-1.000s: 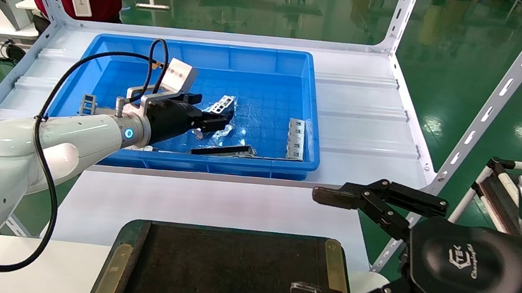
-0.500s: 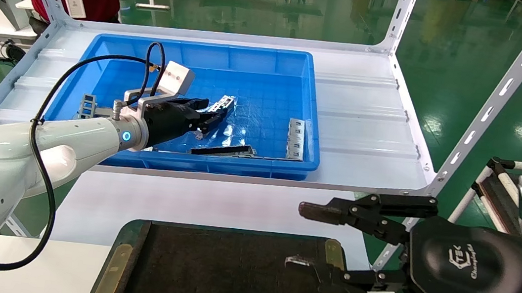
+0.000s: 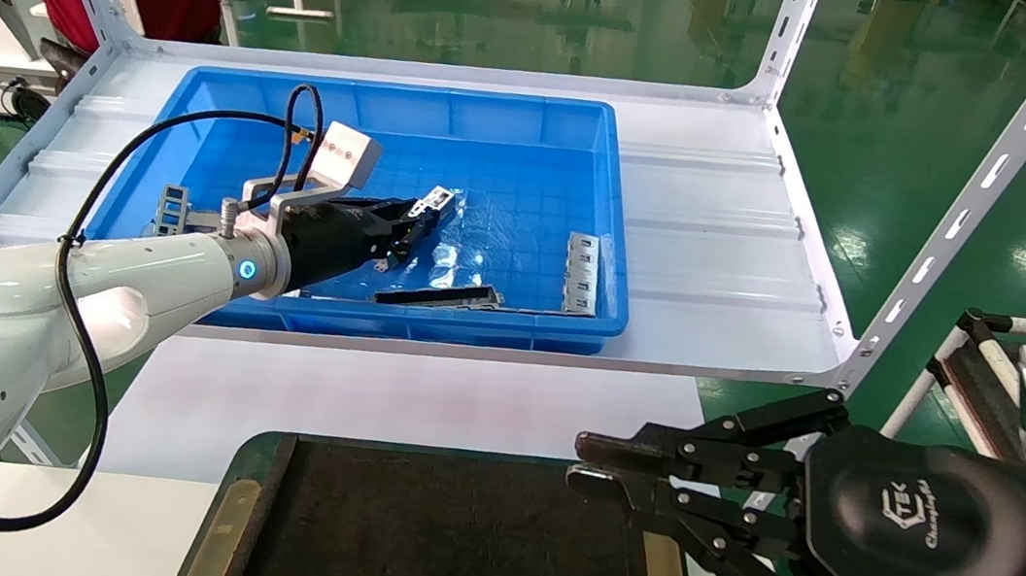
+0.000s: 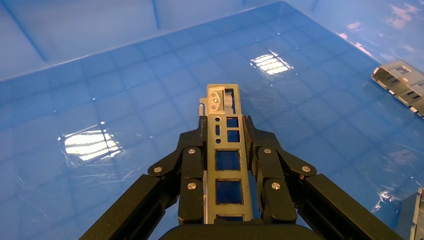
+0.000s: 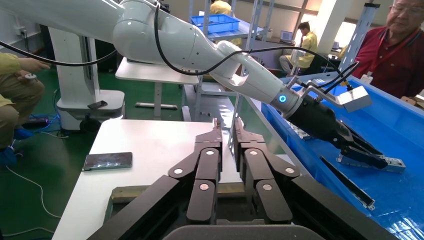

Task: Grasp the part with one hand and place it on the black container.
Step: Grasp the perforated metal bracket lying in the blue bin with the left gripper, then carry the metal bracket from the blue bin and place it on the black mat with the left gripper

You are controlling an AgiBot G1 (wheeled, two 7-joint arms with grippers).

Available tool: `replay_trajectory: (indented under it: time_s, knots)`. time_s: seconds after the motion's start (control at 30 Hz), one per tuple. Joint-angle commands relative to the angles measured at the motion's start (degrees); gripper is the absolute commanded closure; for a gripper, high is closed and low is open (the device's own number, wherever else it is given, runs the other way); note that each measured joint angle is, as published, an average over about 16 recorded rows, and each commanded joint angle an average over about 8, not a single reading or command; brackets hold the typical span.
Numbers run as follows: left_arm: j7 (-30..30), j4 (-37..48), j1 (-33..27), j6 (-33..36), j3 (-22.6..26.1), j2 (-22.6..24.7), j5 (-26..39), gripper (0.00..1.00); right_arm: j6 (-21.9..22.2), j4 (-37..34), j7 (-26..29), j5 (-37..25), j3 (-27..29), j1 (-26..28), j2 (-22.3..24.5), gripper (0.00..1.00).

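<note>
The part [image 4: 225,160], a slim silver bar with one row of square holes, is clamped between the fingers of the left tool [image 3: 404,221], at the middle of the frame in the head view, above the floor of the blue bin [image 3: 533,124]. Its long axis runs along the fingers, its free end pointing to the upper right. Half a second ago it sat in about the same place. The right tool [image 3: 594,464], lettered "Changingtek", has closed since then, at the far right corner of the black container [image 3: 442,544].
</note>
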Motion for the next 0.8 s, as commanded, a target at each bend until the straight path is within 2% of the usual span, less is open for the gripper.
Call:
replay_trajectory:
  time_s: [0.03, 0.23, 0.43, 0.8]
  knots:
    - [0.0, 0.1, 0.1, -0.1, 0.1, 0.0, -0.1, 1.0, 0.0, 0.0, 0.0, 0.0, 0.0, 0.0, 0.0, 1.0]
    - [-0.1, -0.5, -1.4, 2.6, -0.6, -0.7, -1.5, 1.0, 0.0, 0.0, 0.0, 0.0, 0.0, 0.0, 0.0, 1.0]
    - [-0.6, -1.1, -4.4, 8.4, -1.5, -2.8, -3.1, 1.0, 0.0, 0.0, 0.0, 0.0, 0.0, 0.0, 0.0, 1.0]
    - [-2.9, -5.5, -5.8, 27.8, -2.4, -9.7, -5.5, 1.0, 0.0, 0.0, 0.0, 0.0, 0.0, 0.0, 0.0, 1.0]
